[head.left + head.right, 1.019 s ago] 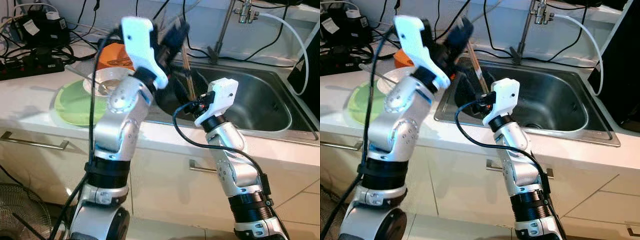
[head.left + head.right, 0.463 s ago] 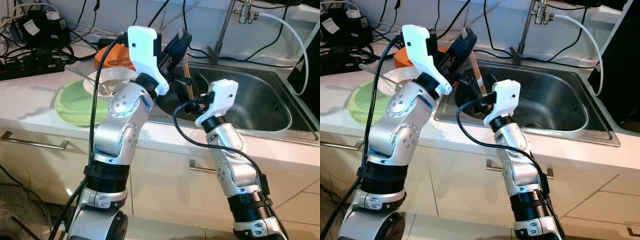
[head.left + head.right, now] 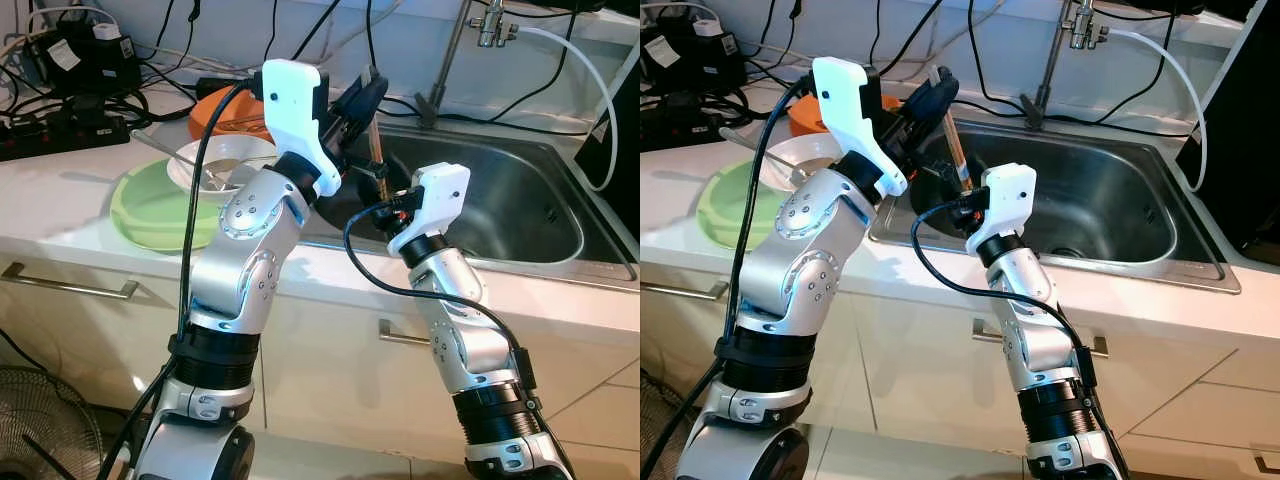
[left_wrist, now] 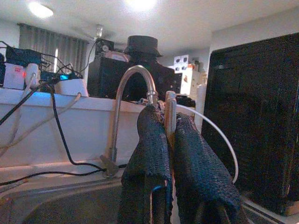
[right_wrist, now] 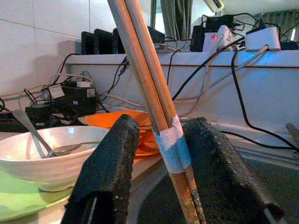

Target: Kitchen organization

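I can't see the lower ends of the chopsticks (image 3: 375, 130): in the head views they drop behind the right gripper (image 3: 378, 205), and in the right wrist view they run out of frame. Their upper ends are mostly buried between the left gripper's (image 3: 362, 92) fingers (image 4: 152, 158), with just a short tip poking out above. From here I read the left fingers as clamped on the chopsticks, pressed to either side with no gap showing. The right fingers (image 5: 110, 172) stand apart, one on each side of the pair; whether either pad actually touches the wood I cannot tell.

The chopsticks are a pair of brown wooden sticks bound together by a pale blue-white band of tape (image 5: 172, 144). They stand nearly upright, slightly tilted, above the near-left corner of the steel sink (image 3: 520, 215), held off the bench (image 3: 60, 200).

On the bench to the left sit a green plate (image 3: 150, 215), a white bowl (image 5: 42, 158) with a spoon (image 5: 28, 128) resting in it, and an orange dish (image 3: 225, 110) behind. The tap (image 4: 128, 107) rises at the back of the sink.
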{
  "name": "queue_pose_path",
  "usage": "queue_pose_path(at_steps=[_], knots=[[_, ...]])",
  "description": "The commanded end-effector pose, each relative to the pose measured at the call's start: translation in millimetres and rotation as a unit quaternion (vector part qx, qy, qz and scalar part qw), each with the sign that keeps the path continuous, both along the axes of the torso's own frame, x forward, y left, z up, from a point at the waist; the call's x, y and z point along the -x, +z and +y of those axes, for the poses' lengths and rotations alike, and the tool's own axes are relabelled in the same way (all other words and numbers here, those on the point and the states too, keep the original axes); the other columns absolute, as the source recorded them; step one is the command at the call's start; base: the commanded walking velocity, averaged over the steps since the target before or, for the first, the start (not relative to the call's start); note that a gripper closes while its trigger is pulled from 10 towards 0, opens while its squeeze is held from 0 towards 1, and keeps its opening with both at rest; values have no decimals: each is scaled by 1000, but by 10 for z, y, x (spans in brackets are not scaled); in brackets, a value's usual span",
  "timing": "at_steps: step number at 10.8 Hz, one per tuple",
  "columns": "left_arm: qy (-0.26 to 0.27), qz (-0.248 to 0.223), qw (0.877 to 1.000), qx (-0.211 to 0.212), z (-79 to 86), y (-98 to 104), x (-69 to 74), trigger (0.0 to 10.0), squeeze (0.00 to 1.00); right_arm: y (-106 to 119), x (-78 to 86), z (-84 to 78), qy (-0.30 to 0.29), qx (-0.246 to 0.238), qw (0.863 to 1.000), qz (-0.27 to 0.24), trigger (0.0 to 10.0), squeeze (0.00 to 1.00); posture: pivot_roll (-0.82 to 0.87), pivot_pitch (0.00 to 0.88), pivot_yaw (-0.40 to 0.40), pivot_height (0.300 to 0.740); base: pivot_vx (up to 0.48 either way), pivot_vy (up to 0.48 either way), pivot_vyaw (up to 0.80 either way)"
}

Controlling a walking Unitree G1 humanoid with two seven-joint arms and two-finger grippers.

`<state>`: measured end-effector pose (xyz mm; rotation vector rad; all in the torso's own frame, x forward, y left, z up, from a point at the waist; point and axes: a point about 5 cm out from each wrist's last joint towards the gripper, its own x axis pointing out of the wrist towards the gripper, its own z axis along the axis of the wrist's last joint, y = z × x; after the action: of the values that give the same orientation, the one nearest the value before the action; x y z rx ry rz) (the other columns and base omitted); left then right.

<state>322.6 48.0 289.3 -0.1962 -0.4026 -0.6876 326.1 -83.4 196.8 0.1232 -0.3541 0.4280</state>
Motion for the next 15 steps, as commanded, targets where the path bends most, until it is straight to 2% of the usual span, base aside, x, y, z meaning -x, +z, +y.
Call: queue_pose_path(at_steps=[1,6,7,13,14,15], knots=[[-18,-11,1000,2,-41,60,42,10000,0,41,-25,-8,-3,0,1000,-7,0,0,212,0,-53,740,0,0,0],[-33,-6,999,5,-66,62,58,10000,0,12,-28,-4,-4,1,1000,-3,0,0,214,0,-52,740,0,0,0],[-40,-5,999,3,-81,56,68,10000,1000,8,-29,-7,-5,1,1000,-2,0,0,214,0,-52,740,0,0,0],[-43,-11,999,13,-82,91,89,10000,1000,-24,-68,-38,-25,1,1000,6,0,0,215,0,-55,740,0,0,0],[-43,-14,999,16,-74,92,96,10000,118,-32,-97,-70,-40,0,999,10,0,0,213,0,-54,740,0,0,0],[-42,-15,999,20,-45,64,108,10000,0,-57,-169,-146,-74,2,997,23,0,0,213,0,-54,740,0,0,0]])
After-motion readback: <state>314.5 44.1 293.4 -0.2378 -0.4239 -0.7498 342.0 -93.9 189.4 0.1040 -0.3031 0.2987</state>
